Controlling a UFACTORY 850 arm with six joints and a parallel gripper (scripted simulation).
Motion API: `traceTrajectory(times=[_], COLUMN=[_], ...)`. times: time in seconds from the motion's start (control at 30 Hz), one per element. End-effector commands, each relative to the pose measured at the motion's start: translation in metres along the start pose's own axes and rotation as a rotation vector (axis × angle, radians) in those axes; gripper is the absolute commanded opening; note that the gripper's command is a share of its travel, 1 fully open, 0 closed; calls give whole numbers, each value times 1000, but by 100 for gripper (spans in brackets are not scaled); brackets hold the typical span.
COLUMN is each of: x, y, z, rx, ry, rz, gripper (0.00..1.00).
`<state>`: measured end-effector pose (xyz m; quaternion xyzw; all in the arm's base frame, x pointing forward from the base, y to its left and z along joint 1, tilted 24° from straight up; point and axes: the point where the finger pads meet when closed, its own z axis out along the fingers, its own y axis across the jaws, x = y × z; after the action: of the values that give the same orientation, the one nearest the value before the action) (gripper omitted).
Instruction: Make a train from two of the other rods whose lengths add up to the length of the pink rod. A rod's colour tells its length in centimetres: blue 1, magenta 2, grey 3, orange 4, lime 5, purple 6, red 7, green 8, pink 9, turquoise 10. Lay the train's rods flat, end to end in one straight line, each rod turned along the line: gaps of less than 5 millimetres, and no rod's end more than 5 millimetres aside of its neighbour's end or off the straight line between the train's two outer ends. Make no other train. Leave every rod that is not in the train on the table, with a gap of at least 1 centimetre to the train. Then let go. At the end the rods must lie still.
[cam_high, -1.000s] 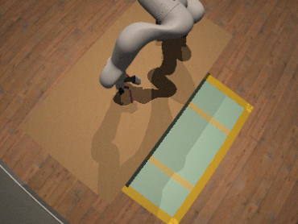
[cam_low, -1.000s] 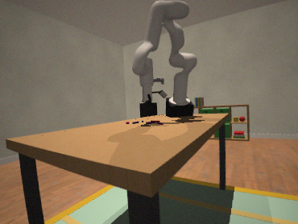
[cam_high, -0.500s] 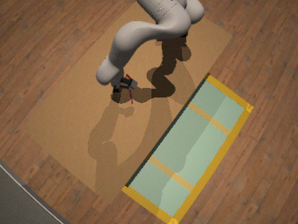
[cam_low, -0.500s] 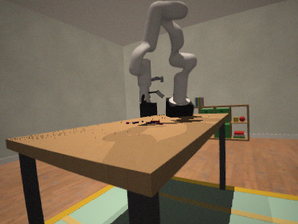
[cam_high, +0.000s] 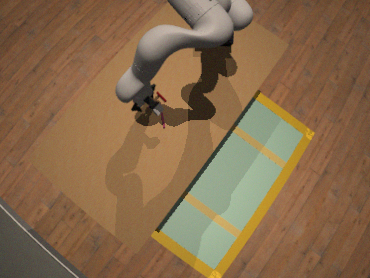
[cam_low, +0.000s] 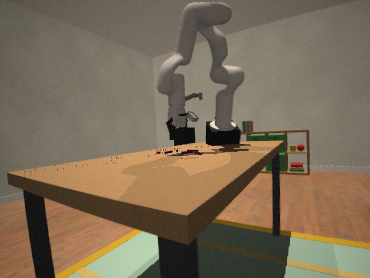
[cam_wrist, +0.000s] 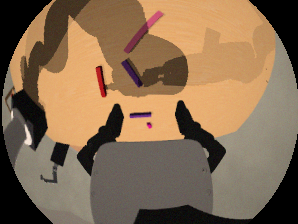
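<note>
In the wrist view my open, empty gripper (cam_wrist: 148, 123) hangs above the table. A short purple rod (cam_wrist: 140, 115) lies flat between the fingertips, with a tiny magenta speck (cam_wrist: 149, 124) just beside it. Beyond them lie a red rod (cam_wrist: 101, 82), a purple rod (cam_wrist: 131, 71) and the longer pink rod (cam_wrist: 144, 31), all apart from one another. From above, the gripper (cam_high: 150, 105) sits over the rods, with the red rod (cam_high: 161, 96) and a pink rod (cam_high: 163, 120) showing beside it. In the side view the gripper (cam_low: 181, 131) is low over the rods (cam_low: 182, 150).
The arm's base (cam_low: 222, 135) stands at the table's far end, close behind the rods. A green mat with a yellow border (cam_high: 240, 185) lies on the floor beside the table. A shelf (cam_low: 287, 152) stands in the far room corner.
</note>
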<state>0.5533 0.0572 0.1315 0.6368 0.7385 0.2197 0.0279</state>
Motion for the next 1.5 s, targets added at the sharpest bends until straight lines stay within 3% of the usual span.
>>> traceTrajectory(times=[0.0, 1.47], x=[-7, -57], y=[2, 5], z=[-1, -2], rx=[34, 30], ry=[0, -18], rz=[163, 1227], gripper=[100, 100])
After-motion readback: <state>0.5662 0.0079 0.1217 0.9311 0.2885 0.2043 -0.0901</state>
